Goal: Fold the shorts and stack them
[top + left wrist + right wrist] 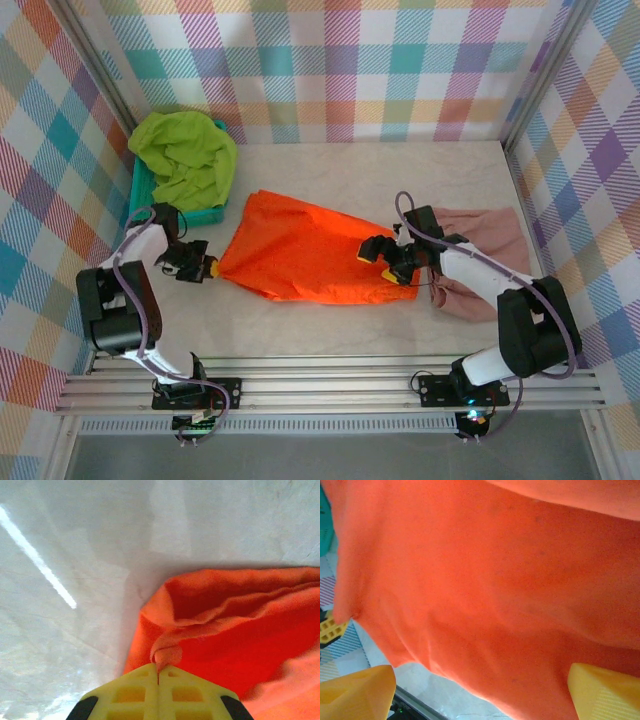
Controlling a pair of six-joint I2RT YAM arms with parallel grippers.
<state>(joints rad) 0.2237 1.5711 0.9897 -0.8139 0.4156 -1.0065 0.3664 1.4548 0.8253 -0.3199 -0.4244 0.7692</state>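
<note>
Left claw [159, 677] sits closest, squeezed tight on a bunched corner of the orange shorts [240, 630]. These shorts lie spread out in the middle of the table [400, 170], between the 2 arms. Right claw [385, 265] hangs wide open over the other end of them and holds nothing. Pink shorts [495, 235] lie on the right, partly under that arm. Green shorts [185, 155] sit heaped on the teal basket [140, 185] at the back left.

I think the fold is just starting. The right claw should go down and pinch its own edge. Then both claws should lift together, level and slow, so the cloth does not slip or bunch up.
</note>
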